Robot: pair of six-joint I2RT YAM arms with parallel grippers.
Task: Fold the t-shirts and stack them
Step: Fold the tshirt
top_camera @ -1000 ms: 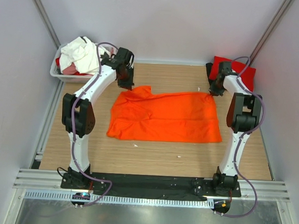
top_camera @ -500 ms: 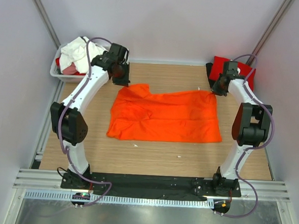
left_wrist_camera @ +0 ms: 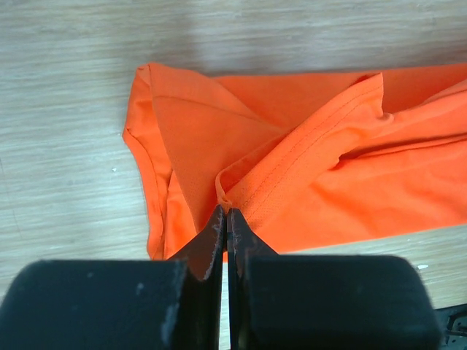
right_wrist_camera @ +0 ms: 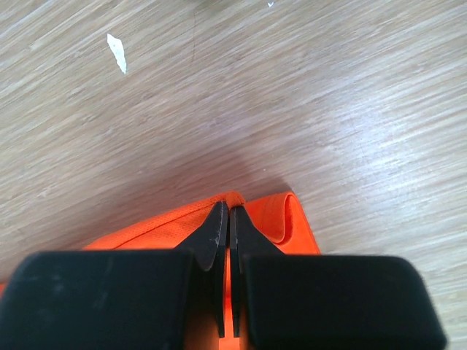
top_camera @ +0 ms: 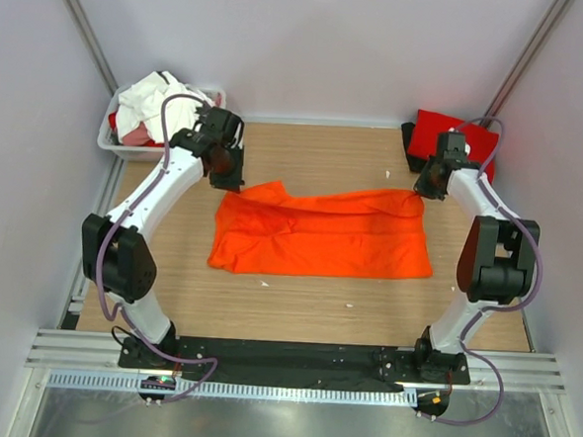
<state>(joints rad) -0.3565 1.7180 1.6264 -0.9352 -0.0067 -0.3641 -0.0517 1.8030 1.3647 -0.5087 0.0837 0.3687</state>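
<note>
Since the earlier frames, the far hem of the orange t-shirt point(top_camera: 320, 235) is seen drawn a little toward the near side, and both grippers are carried along with it. Far to the left of the orange t-shirt, a white plastic tub point(top_camera: 106, 140) is heaped with crumpled white t-shirts point(top_camera: 152, 106). At the orange t-shirt's far-left corner, the left gripper point(left_wrist_camera: 225, 214) is closed, its black fingers pinched on a stitched hem of fine mesh-knit cloth that is raised into a soft ridge. The orange t-shirt is spread as a wide, wrinkled rectangle on the wood-grain table point(top_camera: 306, 304). At its far-right corner, the right gripper point(right_wrist_camera: 228, 211) is likewise clamped on a folded edge. Beyond that corner, a red t-shirt point(top_camera: 467, 138) is laid flat.
</note>
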